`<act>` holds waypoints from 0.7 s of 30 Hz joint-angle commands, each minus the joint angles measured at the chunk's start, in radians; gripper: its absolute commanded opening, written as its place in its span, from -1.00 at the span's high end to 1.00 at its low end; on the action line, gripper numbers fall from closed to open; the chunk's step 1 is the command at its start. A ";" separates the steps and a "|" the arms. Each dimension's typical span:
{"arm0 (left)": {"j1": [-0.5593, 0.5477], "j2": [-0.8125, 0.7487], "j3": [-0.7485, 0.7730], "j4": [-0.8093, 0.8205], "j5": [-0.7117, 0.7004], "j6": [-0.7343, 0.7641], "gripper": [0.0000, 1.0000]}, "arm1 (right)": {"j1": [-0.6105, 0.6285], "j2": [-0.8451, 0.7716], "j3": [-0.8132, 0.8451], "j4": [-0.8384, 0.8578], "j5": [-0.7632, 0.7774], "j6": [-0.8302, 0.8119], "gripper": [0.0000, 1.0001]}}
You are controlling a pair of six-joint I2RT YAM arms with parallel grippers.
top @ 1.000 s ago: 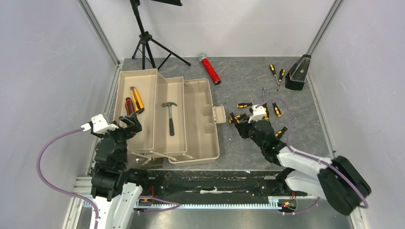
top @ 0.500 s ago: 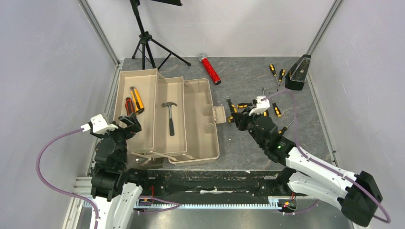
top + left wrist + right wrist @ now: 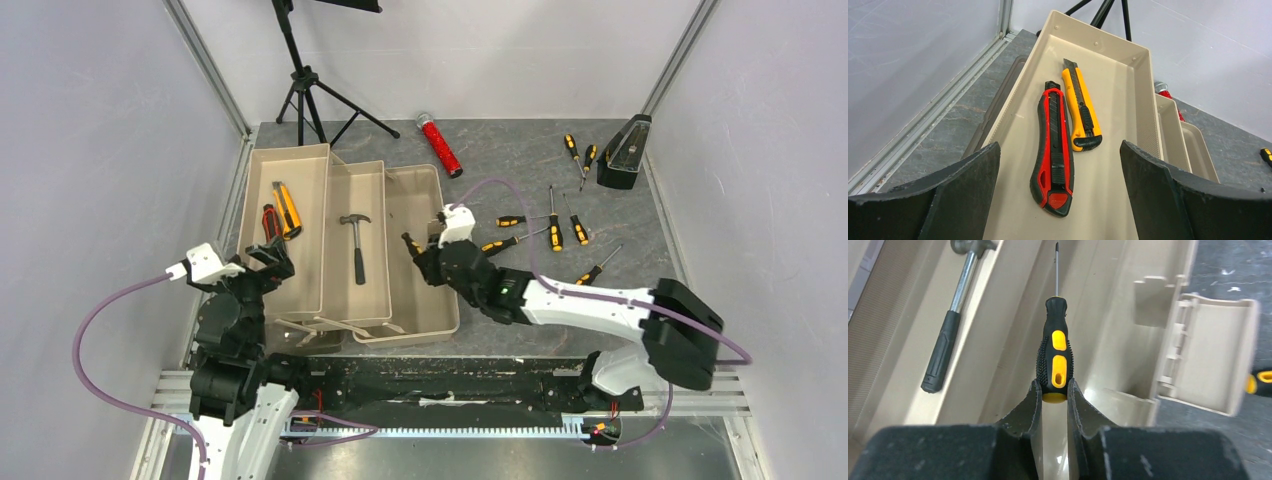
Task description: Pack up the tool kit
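Note:
The tan toolbox point(image 3: 290, 150) lies open at left centre with its trays folded out. In its left tray point(image 3: 1118, 100) lie a red utility knife point(image 3: 1054, 145) and an orange one point(image 3: 1080, 110). A small hammer point(image 3: 357, 245) rests in the middle tray. My left gripper point(image 3: 1059, 150) hangs open at the near end of the left tray, holding nothing. My right gripper point(image 3: 1054, 387) is shut on the handle end of a black-orange screwdriver point(image 3: 1055, 352). It holds the screwdriver over the toolbox's right compartment, tip pointing away. Several more screwdrivers point(image 3: 553, 232) lie loose on the grey table to the right.
A red glittery cylinder point(image 3: 440, 145) lies behind the toolbox. A black metronome point(image 3: 622, 152) stands at the back right corner and a tripod point(image 3: 305, 95) at the back left. Walls and metal rails enclose the table.
My right arm swung left, from the loose screwdrivers to above the toolbox's right compartment, carrying the screwdriver. The left arm stayed put.

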 commanded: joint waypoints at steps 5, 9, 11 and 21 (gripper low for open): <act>0.005 -0.024 -0.004 0.034 -0.031 0.035 -0.88 | 0.080 0.238 0.251 -0.088 0.167 0.057 0.91; 0.005 -0.025 -0.004 0.034 -0.029 0.035 -0.87 | 0.084 0.343 0.330 -0.146 0.181 0.097 0.73; 0.005 -0.027 -0.003 0.033 -0.030 0.035 -0.88 | 0.085 0.360 0.341 -0.152 0.176 0.101 0.53; 0.005 -0.034 -0.004 0.032 -0.030 0.035 -0.88 | 0.086 0.205 0.301 -0.155 0.247 0.038 -0.25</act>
